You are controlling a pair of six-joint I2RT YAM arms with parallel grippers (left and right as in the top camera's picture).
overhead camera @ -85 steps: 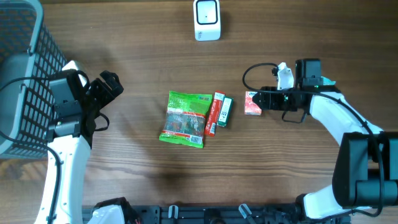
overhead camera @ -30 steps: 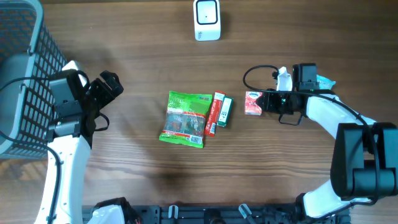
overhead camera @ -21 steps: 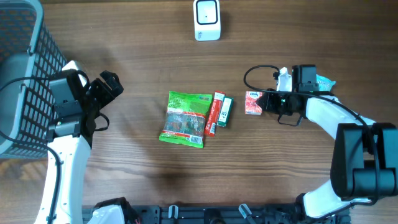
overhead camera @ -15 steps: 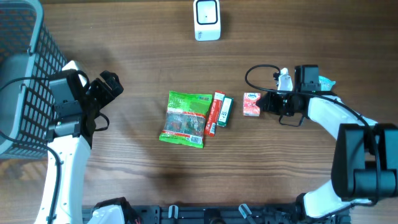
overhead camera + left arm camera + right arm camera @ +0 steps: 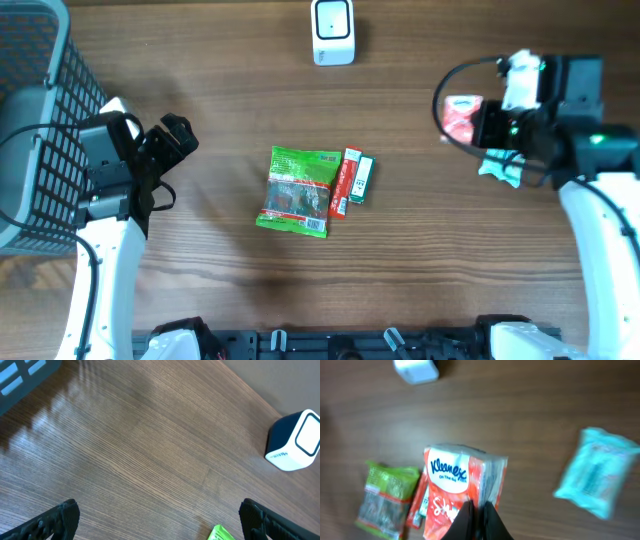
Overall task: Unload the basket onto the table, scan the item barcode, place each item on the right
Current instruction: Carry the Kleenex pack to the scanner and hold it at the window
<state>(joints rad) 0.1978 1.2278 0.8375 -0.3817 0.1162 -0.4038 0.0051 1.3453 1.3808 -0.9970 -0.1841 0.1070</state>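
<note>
The right gripper [image 5: 479, 123] is closed on the Kleenex tissue pack [image 5: 460, 118] and holds it in the air over the right side of the surface [image 5: 220, 80]. From overhead, the pack is well apart from the barcode scanner [image 5: 332, 32], which stands at the far edge near the middle. In my judgement the pack is held up so that it can be carried in front of the scanner window. The left gripper [image 5: 176, 135] is wide open and empty beside the basket [image 5: 30, 120], out of the way. A green snack bag [image 5: 298, 190], a red box [image 5: 345, 183] and a small green box [image 5: 361, 179] lie together in the centre. A teal packet [image 5: 499, 167] lies partly under the right arm.

In the left wrist view the left gripper [image 5: 157, 510] has nothing between its spread fingers, and the barcode scanner [image 5: 295, 440] shows at the right.

In the right wrist view the fingertips pinch the lower edge of the Kleenex tissue pack [image 5: 460, 485]. It is a soft plastic pack, red-orange with a white label. This view is blurred, and I see no barcode on this face; perhaps it is on the hidden side. The teal packet [image 5: 595, 472] lies on the surface below, to the right.
</note>
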